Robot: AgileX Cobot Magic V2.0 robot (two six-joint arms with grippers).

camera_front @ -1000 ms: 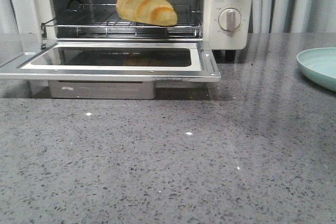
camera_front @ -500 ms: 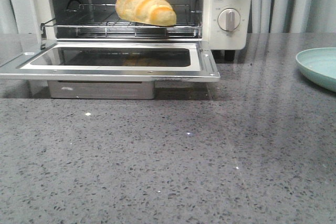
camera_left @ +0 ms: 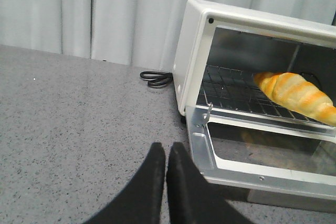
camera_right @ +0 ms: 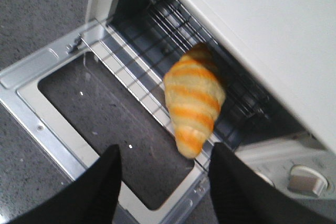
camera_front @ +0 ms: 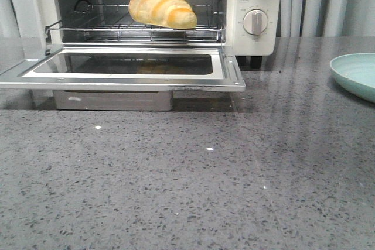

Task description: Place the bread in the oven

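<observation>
The golden bread [camera_front: 163,6] with orange stripes lies on the wire rack [camera_front: 135,26] inside the cream-white oven [camera_front: 255,4], whose glass door [camera_front: 123,68] hangs open flat. From the right wrist view the bread [camera_right: 193,98] rests on the rack, one end over its front edge. My right gripper [camera_right: 165,153] is open, above the door, apart from the bread. My left gripper [camera_left: 166,148] is shut on nothing, over the counter just left of the door corner [camera_left: 197,129]. Neither gripper shows in the front view.
A pale green plate [camera_front: 357,74] sits at the right edge of the grey speckled counter. Two dials [camera_front: 255,21] are on the oven's right panel. A black cord [camera_left: 156,78] lies coiled behind the oven's left side, with grey curtains beyond.
The front view has shifted very slightly. The bread stays on the rack.
</observation>
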